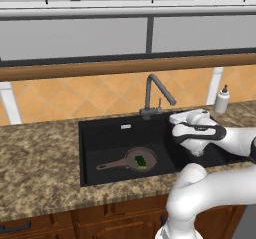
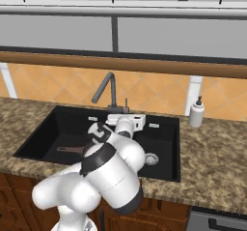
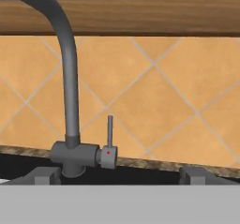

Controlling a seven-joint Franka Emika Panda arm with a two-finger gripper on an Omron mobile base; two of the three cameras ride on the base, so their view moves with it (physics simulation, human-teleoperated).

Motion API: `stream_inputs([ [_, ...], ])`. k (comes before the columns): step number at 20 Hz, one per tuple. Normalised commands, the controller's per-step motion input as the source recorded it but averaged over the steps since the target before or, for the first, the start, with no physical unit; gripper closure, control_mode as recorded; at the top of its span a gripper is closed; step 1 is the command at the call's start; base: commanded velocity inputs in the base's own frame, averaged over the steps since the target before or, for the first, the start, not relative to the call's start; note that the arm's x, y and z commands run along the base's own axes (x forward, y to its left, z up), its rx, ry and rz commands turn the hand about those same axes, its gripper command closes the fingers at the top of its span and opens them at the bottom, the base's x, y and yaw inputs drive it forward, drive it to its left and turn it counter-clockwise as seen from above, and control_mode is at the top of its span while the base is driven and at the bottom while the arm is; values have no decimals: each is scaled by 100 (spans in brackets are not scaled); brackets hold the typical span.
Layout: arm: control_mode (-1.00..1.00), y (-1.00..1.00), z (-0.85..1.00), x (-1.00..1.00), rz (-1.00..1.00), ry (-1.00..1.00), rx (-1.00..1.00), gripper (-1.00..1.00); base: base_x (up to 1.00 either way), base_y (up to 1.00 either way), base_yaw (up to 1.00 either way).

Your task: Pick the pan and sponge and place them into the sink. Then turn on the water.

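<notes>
Fingers [image 3: 119,175] spread wide, empty; faucet lever [image 3: 110,133] at 12 o'clock between them, upright, close ahead; no water yet.

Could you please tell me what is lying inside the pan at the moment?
The sponge lies inside the pan, in the sink's left side. The pan floor beneath the sponge is covered.
</notes>
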Motion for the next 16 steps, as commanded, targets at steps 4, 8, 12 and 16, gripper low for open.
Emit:
stream_inputs([
  [4, -100, 0, 0, 31, 0, 0, 0, -100, 0, 0, 0],
  [8, -100, 0, -5, 23, 0, 0, 0, -100, 0, 0, 0],
  [12, -100, 0, -14, 24, 0, -3, 0, -100, 0, 0, 0],
  [16, -100, 0, -20, 30, 0, -5, 0, -100, 0, 0, 0],
])
